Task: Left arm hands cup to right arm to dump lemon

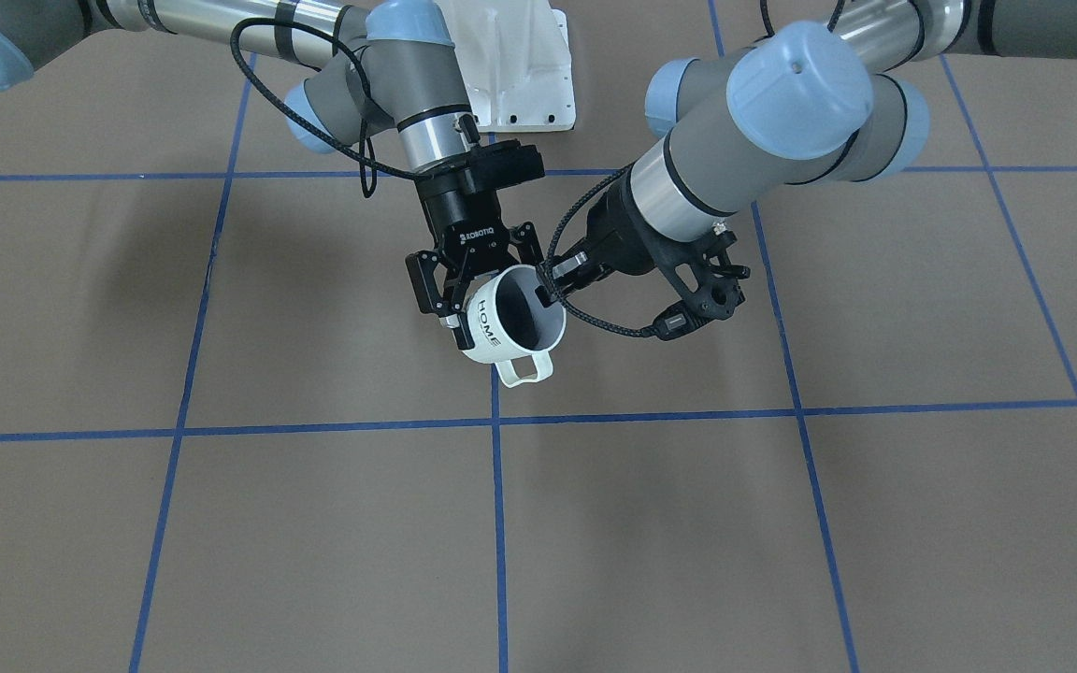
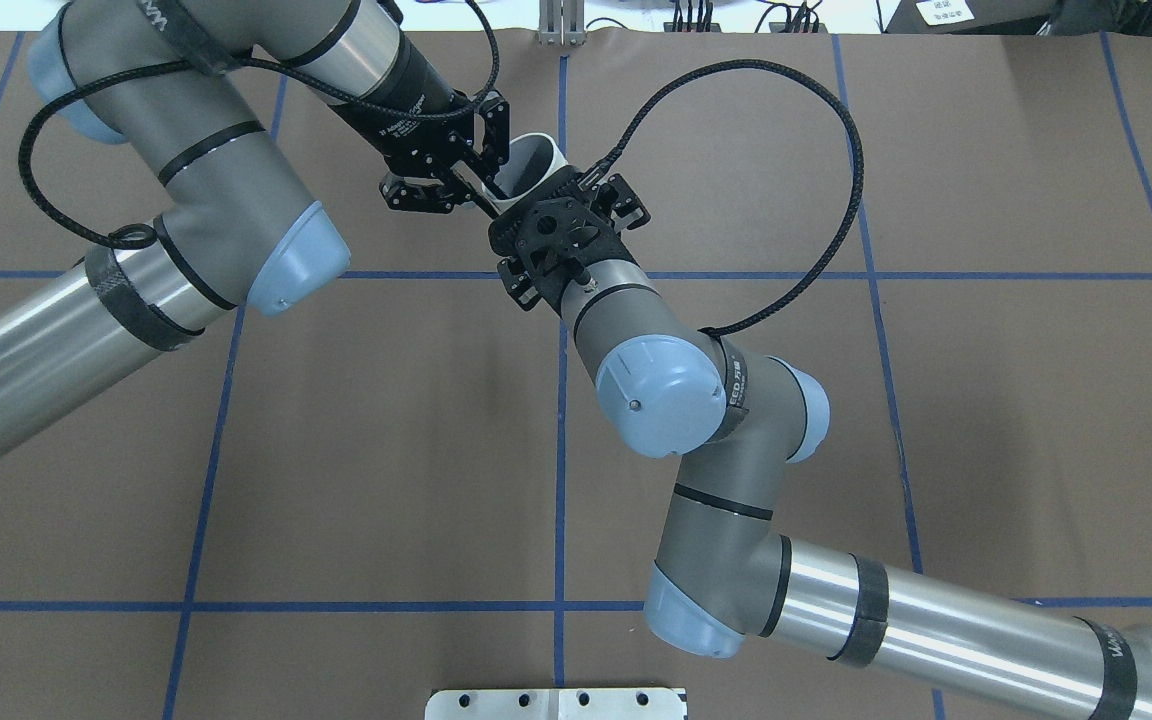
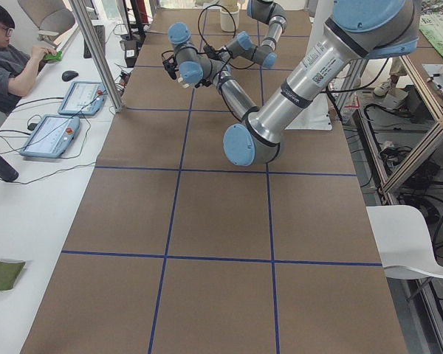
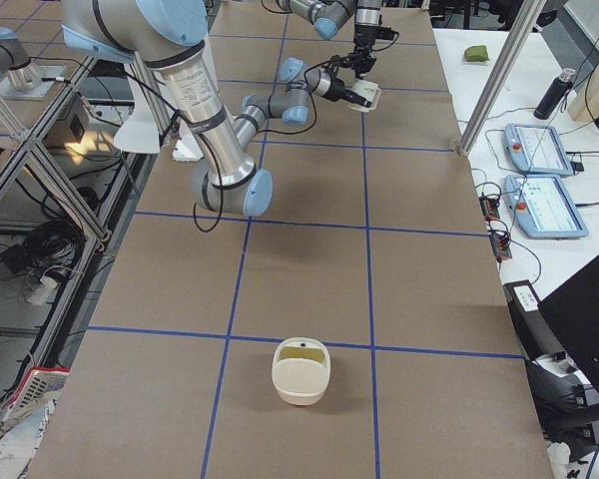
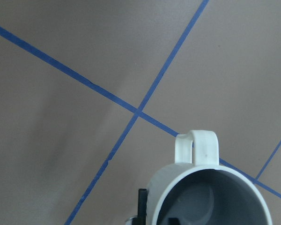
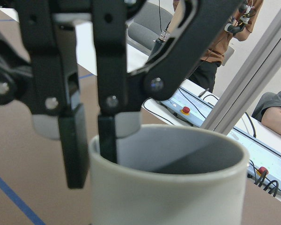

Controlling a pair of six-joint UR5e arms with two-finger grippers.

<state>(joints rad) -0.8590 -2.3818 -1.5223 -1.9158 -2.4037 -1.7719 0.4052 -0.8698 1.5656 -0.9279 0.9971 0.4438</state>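
Note:
The white cup (image 1: 501, 322) with black "HOME" lettering hangs tilted above the table, handle toward the table's front. My left gripper (image 1: 545, 292) is shut on its rim, one finger inside and one outside, as the right wrist view shows (image 6: 91, 150). My right gripper (image 1: 492, 280) reaches in from the other side, and its fingers (image 1: 436, 294) lie against opposite sides of the cup's wall. In the overhead view the cup (image 2: 536, 160) sits between both wrists. The left wrist view shows its grey inside (image 5: 210, 197). I see no lemon in the part that shows.
A cream container (image 4: 299, 371) with a yellowish inside stands on the table toward the robot's right end. A white mounting plate (image 1: 520, 75) lies at the robot's base. Blue tape lines grid the brown tabletop (image 1: 221, 542). Operators' tablets (image 4: 544, 200) lie on the side table.

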